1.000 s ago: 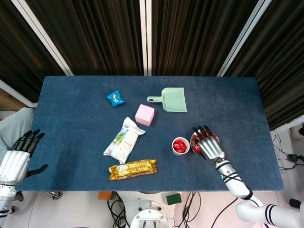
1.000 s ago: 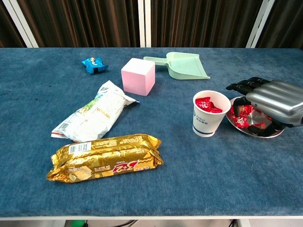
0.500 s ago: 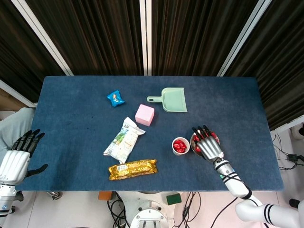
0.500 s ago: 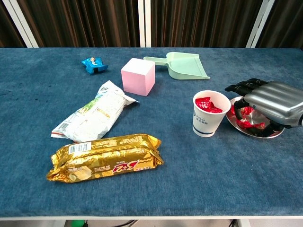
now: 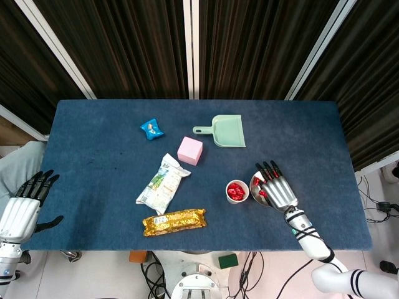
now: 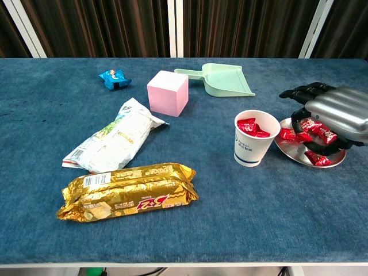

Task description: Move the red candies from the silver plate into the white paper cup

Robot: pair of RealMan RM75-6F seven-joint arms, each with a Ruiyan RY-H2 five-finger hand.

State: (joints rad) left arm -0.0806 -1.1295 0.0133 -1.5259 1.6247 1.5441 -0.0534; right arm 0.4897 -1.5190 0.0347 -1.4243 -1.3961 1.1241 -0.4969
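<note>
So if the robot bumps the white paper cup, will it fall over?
Maybe. The white paper cup is taller than its narrow base, and thin paper is probably light, so a sideways knock could tip it. The red candies inside likely add some weight low down, which should steady it. The blue cloth table looks soft, so it would probably tip rather than slide.

The right hand point(image 6: 339, 112) hides part of the silver plate point(image 6: 299, 153); its grip cannot be told.
</note>
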